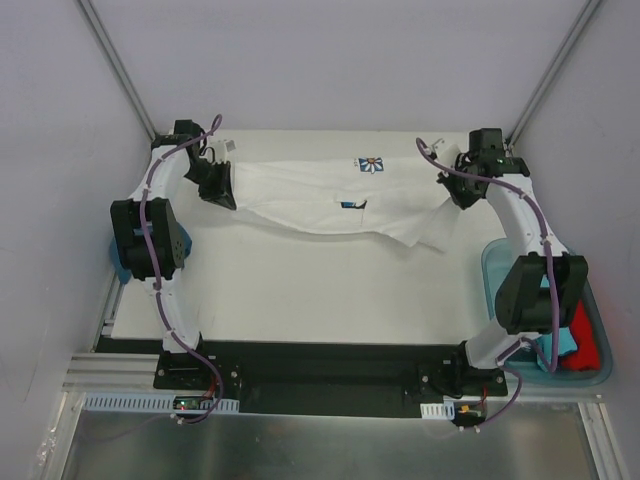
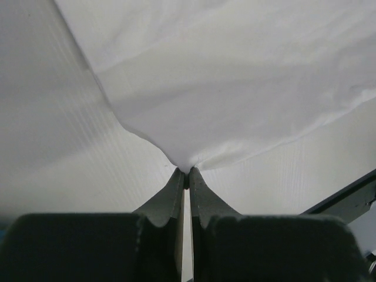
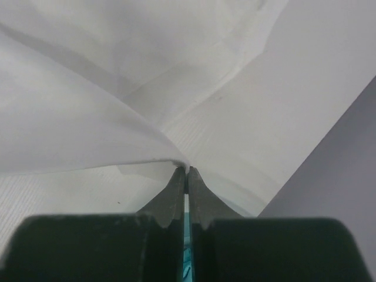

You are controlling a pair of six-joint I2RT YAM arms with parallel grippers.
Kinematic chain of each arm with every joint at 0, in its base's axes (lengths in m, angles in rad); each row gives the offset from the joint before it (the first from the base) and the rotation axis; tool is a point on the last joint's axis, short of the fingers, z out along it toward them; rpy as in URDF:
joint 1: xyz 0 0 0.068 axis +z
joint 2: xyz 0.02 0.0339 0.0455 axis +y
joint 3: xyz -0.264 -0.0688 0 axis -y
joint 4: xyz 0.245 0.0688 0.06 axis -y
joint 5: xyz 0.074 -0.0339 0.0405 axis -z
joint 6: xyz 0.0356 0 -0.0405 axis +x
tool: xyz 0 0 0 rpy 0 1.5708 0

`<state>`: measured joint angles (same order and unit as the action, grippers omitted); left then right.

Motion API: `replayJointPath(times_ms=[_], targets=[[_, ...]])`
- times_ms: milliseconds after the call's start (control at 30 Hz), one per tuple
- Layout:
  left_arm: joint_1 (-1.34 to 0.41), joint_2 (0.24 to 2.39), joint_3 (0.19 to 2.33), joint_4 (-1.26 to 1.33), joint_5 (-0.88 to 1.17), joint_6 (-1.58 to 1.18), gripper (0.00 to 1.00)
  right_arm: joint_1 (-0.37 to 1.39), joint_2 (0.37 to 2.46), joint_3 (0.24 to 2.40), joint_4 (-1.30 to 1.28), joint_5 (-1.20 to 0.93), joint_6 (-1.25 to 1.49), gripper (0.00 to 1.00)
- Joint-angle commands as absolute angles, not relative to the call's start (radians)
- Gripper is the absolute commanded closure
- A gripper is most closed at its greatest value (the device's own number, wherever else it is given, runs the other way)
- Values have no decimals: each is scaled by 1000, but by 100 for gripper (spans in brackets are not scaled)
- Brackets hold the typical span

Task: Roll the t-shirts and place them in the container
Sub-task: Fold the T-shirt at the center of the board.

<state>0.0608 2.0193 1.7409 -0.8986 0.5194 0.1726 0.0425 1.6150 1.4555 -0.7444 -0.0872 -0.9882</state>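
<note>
Shirt: white t-shirt [image 1: 330,195] spans the 12 o'clock side of the table [image 1: 300,290] | left gripper [image 2: 187,171] clamped on its 9 o'clock end | right gripper [image 3: 186,170] clamped on its 3 o'clock end | advice: pull evenly, lay flat

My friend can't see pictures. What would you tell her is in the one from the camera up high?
The left gripper and the right gripper each pinch one end of a white t-shirt, stretching it across the far part of a white table. A pale blue bin on the right holds a red garment and a teal garment.
</note>
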Motion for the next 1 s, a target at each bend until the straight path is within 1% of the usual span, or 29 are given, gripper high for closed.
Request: replayJointPath(times_ms=[0, 333, 567, 767, 967], targets=[[77, 2066, 1842, -957, 511, 189, 100, 20, 1690, 1598, -703, -11, -914, 99], [78, 2152, 1939, -962, 459, 201, 100, 23, 1908, 1836, -672, 35, -882, 99], [80, 2269, 2117, -963, 411, 216, 100, 35, 2071, 2006, -669, 69, -885, 99], [81, 2330, 2210, -962, 384, 232, 100, 54, 2169, 2104, -634, 97, -882, 99], [80, 2356, 2226, -954, 370, 229, 100, 67, 2235, 2172, -597, 126, -882, 99]])
